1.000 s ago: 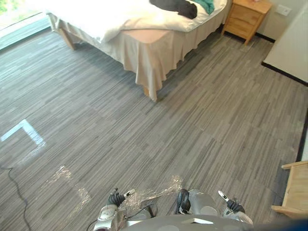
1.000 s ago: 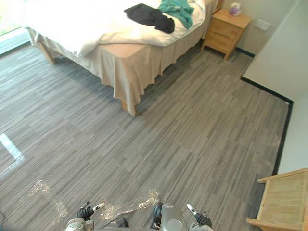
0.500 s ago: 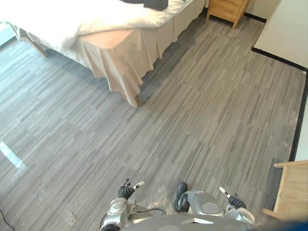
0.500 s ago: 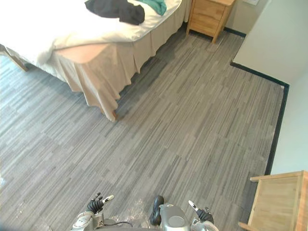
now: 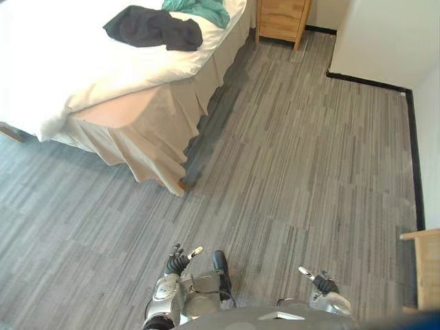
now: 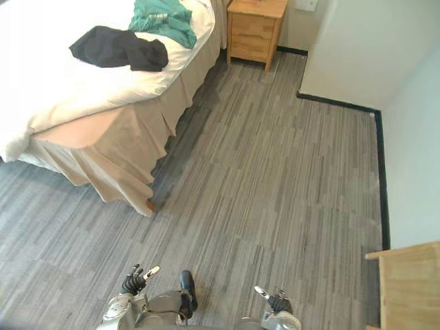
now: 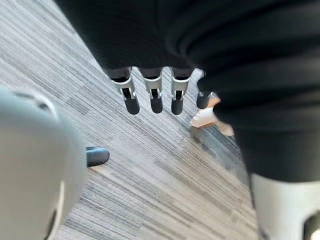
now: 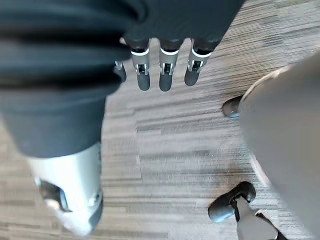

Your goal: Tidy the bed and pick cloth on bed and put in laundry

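Black cloth [image 5: 152,27] lies crumpled on the white bed [image 5: 75,82] near its far side edge, its long axis running across the mattress, with a teal cloth [image 6: 163,17] just beyond it toward the wooden nightstand [image 6: 256,27]. Both are well apart from the hands, ahead and to the robot's left across the grey floor [image 5: 295,158]. The left hand [image 5: 176,261] is the nearer one. It and the right hand [image 5: 320,281] hang low, fingers loosely extended and holding nothing.

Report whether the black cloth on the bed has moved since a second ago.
No. The black cloth still lies beside the teal cloth on the bed; the camera shifted.
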